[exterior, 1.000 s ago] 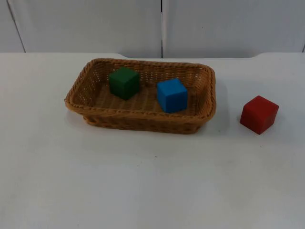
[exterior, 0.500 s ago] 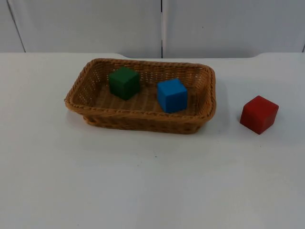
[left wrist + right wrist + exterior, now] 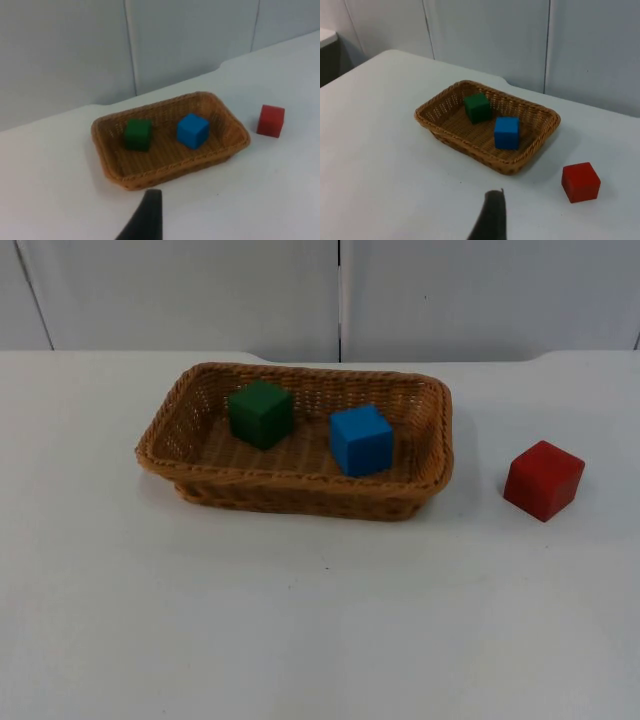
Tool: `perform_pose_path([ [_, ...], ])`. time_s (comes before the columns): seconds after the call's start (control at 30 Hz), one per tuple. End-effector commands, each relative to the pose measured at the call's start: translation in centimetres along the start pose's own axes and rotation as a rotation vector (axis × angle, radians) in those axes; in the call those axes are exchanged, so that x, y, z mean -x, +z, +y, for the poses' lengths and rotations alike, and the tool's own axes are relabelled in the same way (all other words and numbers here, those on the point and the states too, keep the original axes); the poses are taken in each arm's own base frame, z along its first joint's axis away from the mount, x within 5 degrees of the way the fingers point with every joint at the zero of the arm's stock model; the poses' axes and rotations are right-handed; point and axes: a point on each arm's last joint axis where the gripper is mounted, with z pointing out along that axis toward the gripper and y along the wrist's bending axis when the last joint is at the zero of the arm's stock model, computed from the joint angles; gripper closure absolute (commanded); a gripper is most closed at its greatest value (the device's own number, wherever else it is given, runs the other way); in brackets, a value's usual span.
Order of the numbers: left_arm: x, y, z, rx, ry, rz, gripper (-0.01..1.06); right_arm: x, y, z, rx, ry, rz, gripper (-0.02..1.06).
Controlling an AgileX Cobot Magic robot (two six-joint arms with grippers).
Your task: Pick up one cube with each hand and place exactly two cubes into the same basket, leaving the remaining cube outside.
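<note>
A brown wicker basket point(image 3: 300, 495) sits left of the table's middle. Inside it a green cube point(image 3: 261, 413) rests at the far left and a blue cube point(image 3: 360, 439) near the middle. To the right of the basket a red cube point(image 3: 543, 479) stands apart on the bare table. My left gripper point(image 3: 145, 220) waits drawn back, well short of the basket point(image 3: 165, 172), with the green cube point(image 3: 138, 134) and blue cube point(image 3: 193, 130) beyond it. My right gripper point(image 3: 490, 220) also hangs back from the basket point(image 3: 470, 145) and the red cube point(image 3: 580, 181). Neither holds anything.
The white table point(image 3: 320, 620) stretches open in front of the basket. A grey partition wall point(image 3: 340, 290) closes the far edge.
</note>
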Motion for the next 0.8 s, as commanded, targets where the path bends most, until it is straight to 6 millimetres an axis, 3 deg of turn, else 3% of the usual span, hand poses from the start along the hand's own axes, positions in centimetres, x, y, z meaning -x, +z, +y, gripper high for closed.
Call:
perform_pose_path([
  [0.0,-0.6,-0.6,0.2,0.033,-0.005,0.018,0.12,-0.6,-0.8,0.0,0.001,-0.009,-0.003,0.33],
  [0.23,-2.0,-2.3,0.1,0.076,-0.019,-0.010,0.12,-1.8,-2.5,-0.1,0.000,-0.033,-0.004,0.33],
  [0.3,-2.4,-2.2,0.1,0.076,-0.020,-0.008,0.12,-1.9,-2.7,-0.1,0.002,-0.043,-0.007,0.33],
  [0.47,-6.2,-0.8,0.2,0.085,-0.060,0.041,0.12,-2.7,-3.7,-0.1,0.007,-0.059,-0.023,0.33],
  [0.77,-8.3,-0.5,0.8,0.154,-0.083,0.061,0.12,-4.1,-3.5,0.2,0.046,-0.085,-0.005,0.33],
])
